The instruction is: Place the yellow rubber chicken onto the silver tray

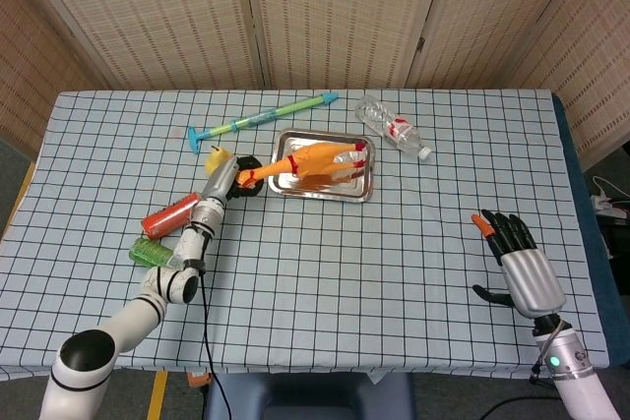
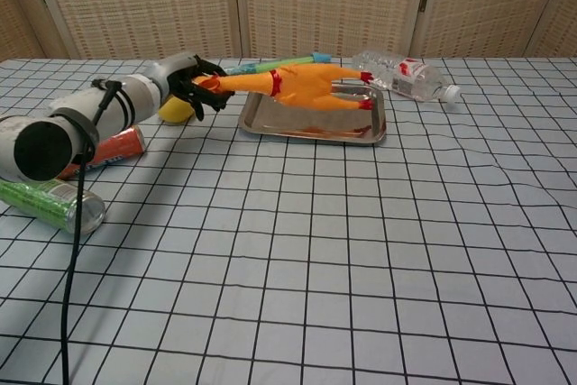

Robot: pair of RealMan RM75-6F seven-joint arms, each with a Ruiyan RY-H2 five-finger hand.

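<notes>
The left hand (image 1: pixel 239 173) gripped the yellow rubber chicken (image 1: pixel 313 159) by its head end, its dark fingers (image 2: pixel 195 87) wrapped round the neck. In the chest view the chicken (image 2: pixel 306 86) was held out level above the silver tray (image 2: pixel 310 126), its body clear of the tray floor and its red feet pointing toward the tray's far right corner. In the head view the tray (image 1: pixel 366 188) lay near the middle of the counter (image 1: pixel 345 272), which was covered with a checked cloth.

The right hand (image 1: pixel 520 263) was well apart from all this, near the counter's right front edge, palm down, its fingers (image 1: pixel 504 228) spread and grasping nothing.

A yellow pear-shaped toy (image 1: pixel 217 156) sat just beside the left hand. A red can (image 1: pixel 168 216) and a green can (image 1: pixel 146 252) lay on their sides by the left forearm. A green-and-blue water squirter (image 1: pixel 261 118) and a clear plastic bottle (image 1: pixel 390 128) lay behind the tray.
</notes>
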